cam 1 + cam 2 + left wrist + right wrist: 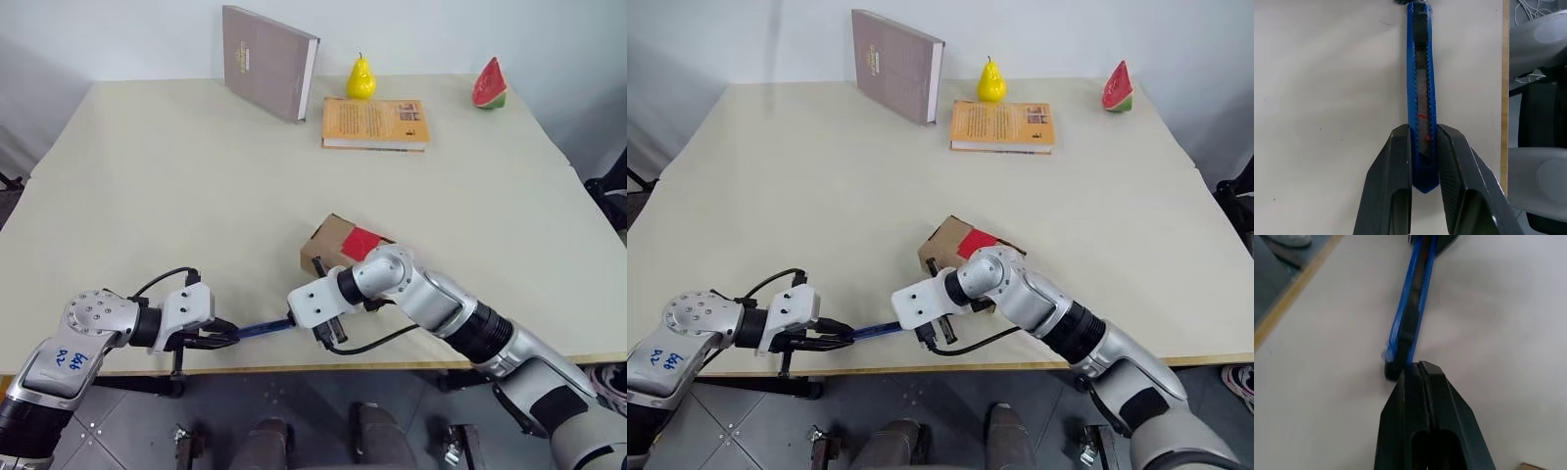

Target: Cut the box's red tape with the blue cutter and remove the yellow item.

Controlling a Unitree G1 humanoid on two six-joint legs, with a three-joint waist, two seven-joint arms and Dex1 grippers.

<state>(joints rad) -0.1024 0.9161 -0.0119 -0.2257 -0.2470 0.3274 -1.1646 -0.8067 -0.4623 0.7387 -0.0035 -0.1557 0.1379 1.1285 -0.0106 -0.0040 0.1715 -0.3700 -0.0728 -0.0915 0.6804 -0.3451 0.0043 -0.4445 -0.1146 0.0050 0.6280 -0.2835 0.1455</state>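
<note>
We see the left hand [1424,161] grasping the blue cutter [1421,93] by its front end, just over the worktop [196,196] near its front edge. The right hand [1422,369], clenched, meets the cutter's far end. Just behind that hand sits the box [328,245] with its red tape [362,242]. Well beyond the box stand a grey-brown book [266,61], a pear [361,78], an orange book [375,122] and a watermelon slice [489,84]

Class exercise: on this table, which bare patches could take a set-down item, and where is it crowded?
Free: the wide middle of the table between the books and the box, plus both side edges. Crowded: the near edge, where the left gripper holds the blue cutter against the right gripper.
</note>
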